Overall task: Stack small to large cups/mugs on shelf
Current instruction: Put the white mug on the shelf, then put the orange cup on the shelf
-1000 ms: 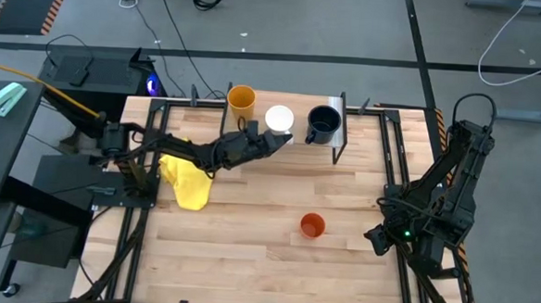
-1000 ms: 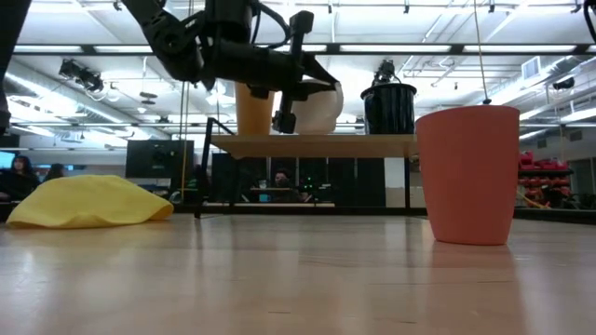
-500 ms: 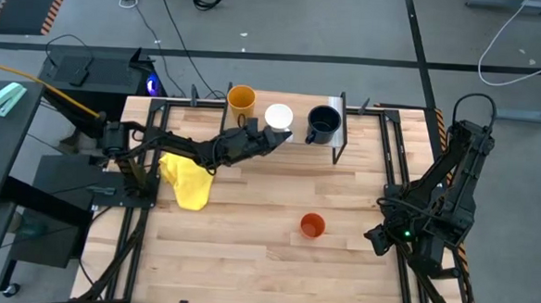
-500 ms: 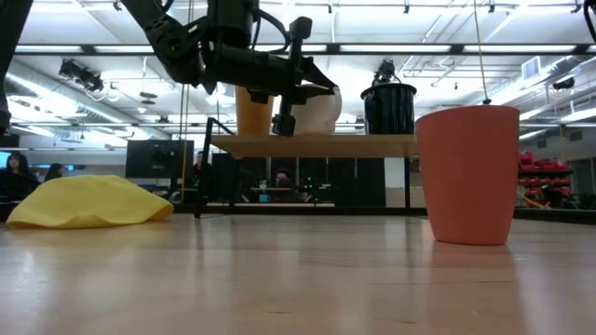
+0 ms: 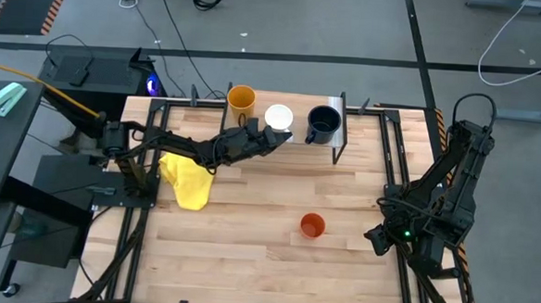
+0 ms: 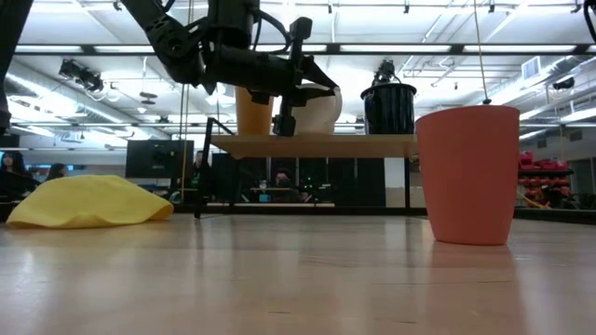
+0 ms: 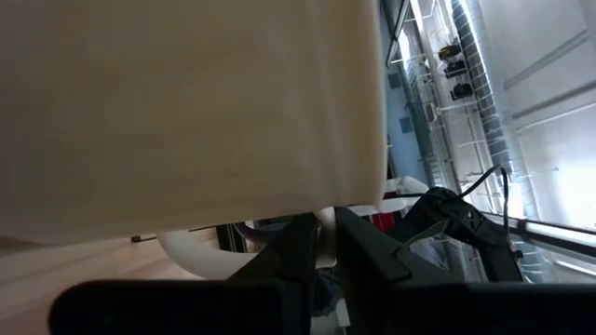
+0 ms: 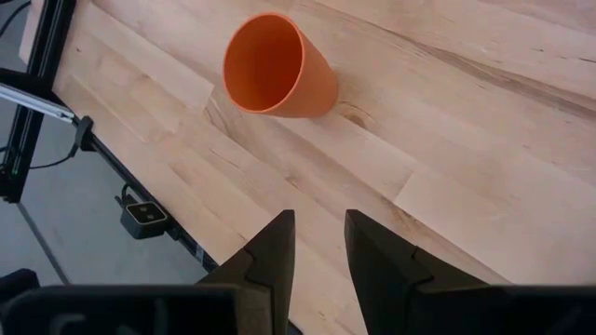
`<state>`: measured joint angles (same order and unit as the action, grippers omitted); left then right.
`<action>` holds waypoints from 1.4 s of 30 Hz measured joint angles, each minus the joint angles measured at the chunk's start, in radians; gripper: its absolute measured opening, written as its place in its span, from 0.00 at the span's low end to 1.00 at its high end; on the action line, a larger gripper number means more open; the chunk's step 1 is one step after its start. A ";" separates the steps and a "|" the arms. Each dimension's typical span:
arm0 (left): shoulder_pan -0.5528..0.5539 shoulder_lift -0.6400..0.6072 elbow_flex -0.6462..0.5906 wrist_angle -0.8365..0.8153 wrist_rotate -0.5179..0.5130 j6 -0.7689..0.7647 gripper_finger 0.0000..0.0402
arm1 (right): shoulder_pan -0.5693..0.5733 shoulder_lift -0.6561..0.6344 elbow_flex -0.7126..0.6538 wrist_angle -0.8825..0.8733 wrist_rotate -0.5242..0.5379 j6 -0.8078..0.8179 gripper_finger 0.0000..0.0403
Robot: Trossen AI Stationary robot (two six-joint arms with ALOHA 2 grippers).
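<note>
Now white mug [image 5: 279, 118], handle between left jaws

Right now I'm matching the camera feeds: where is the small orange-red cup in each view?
High view: orange-red cup on the tabletop, right of centre.
Low view: large, upright at right.
Left wrist view: not in it.
Right wrist view: near the top, mouth visible.
Shared landmark: the shelf.

No legible text, labels, brands, numbers or signs found on any surface in view
</note>
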<state>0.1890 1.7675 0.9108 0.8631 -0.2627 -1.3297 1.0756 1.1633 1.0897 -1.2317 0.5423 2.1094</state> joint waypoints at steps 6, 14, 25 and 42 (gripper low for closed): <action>0.000 0.000 0.000 -0.002 0.000 -0.018 0.15 | 0.000 0.000 0.000 0.000 0.000 0.000 0.26; 0.000 0.000 -0.001 -0.010 0.005 -0.027 0.25 | 0.000 0.000 0.000 0.000 0.000 -0.007 0.26; -0.003 0.000 -0.001 -0.008 0.008 -0.021 0.36 | 0.000 0.000 0.000 0.000 0.000 -0.011 0.26; -0.022 0.001 -0.002 0.009 0.017 -0.021 0.40 | 0.000 0.000 0.000 0.000 0.000 -0.010 0.26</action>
<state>0.1673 1.7683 0.9092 0.8722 -0.2459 -1.3511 1.0756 1.1633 1.0897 -1.2316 0.5426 2.0991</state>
